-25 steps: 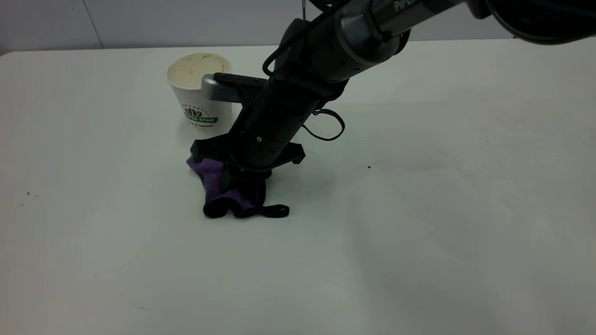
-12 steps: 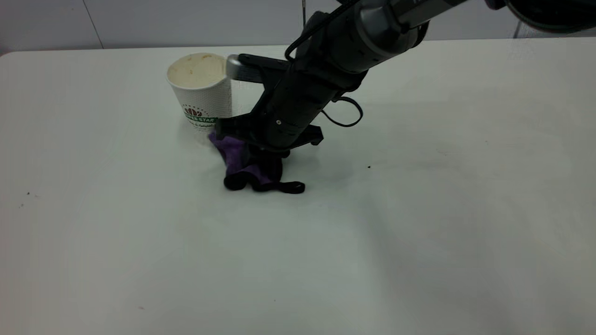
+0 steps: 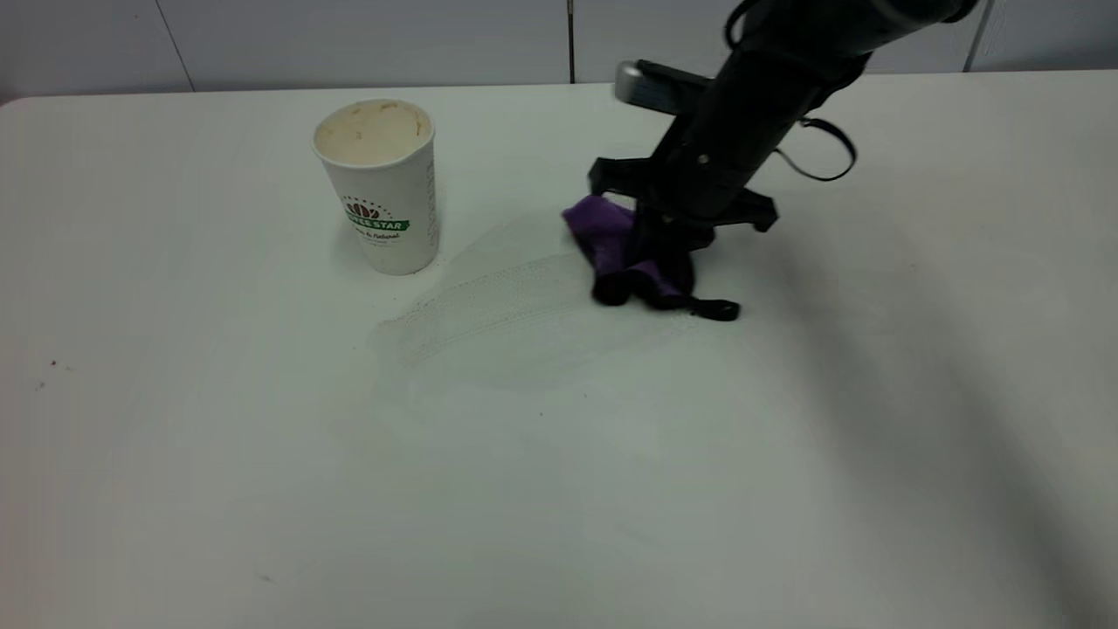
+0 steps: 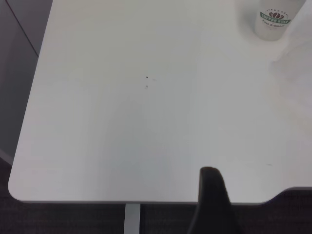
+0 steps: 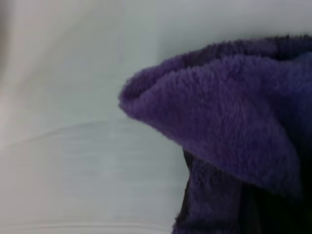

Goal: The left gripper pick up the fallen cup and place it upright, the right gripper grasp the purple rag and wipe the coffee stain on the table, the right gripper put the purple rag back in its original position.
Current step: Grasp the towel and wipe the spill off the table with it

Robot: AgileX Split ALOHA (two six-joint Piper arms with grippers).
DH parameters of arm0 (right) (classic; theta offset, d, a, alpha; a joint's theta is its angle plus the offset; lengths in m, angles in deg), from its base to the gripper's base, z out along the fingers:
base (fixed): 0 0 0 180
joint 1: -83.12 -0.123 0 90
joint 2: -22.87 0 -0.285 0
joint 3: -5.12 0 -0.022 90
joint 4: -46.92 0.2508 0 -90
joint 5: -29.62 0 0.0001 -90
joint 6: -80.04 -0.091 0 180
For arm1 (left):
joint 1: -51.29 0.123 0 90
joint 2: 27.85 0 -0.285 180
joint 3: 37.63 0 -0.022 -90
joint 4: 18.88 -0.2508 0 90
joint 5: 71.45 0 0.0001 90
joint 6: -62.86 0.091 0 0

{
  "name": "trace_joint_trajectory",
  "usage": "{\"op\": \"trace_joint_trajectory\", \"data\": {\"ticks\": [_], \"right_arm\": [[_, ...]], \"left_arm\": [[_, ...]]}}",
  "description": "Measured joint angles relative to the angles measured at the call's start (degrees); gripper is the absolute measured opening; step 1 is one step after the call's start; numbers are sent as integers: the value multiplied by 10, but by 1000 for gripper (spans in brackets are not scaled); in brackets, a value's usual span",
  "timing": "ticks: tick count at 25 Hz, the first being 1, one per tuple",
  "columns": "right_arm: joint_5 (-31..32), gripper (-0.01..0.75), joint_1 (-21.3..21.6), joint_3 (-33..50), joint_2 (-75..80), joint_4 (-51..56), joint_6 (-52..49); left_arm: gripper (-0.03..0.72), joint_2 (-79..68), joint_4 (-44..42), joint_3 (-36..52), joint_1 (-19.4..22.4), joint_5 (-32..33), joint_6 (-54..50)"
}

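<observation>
The cup [image 3: 380, 188] stands upright at the back left of the table [image 3: 262, 489], its cream inside showing. My right gripper [image 3: 657, 255] is shut on the purple rag [image 3: 624, 258], which rests on the table to the right of the cup; the rag's black loop trails on the surface. In the right wrist view the rag [image 5: 219, 112] fills the right part of the picture and hides the jaws. No dark coffee stain shows, only a faint wet smear [image 3: 489, 306] between cup and rag. My left gripper [image 4: 213, 197] hangs over the table's front edge, far from the cup [image 4: 275, 22].
A few tiny dark specks [image 3: 52, 363] lie at the far left of the table and show in the left wrist view [image 4: 146, 82]. A grey wall runs behind the table. The right arm [image 3: 769, 79] reaches in from the upper right.
My right gripper has dragged the rag to the right and back, away from the cup, and a faint wet streak shows where it passed. The cup has not moved.
</observation>
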Motion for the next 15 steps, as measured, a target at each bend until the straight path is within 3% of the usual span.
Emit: {"op": "trace_joint_trajectory", "data": {"ticks": [5, 10, 12, 15], "right_arm": [[60, 67, 91, 0, -8, -45, -14], [87, 101, 142, 1, -19, -99, -15], [94, 156, 147, 1, -25, -130, -15], [121, 334, 148, 2, -43, -153, -15]], "left_arm": [[536, 0, 0, 0, 0, 0, 0], [536, 0, 0, 0, 0, 0, 0], [536, 0, 0, 0, 0, 0, 0], [536, 0, 0, 0, 0, 0, 0]]}}
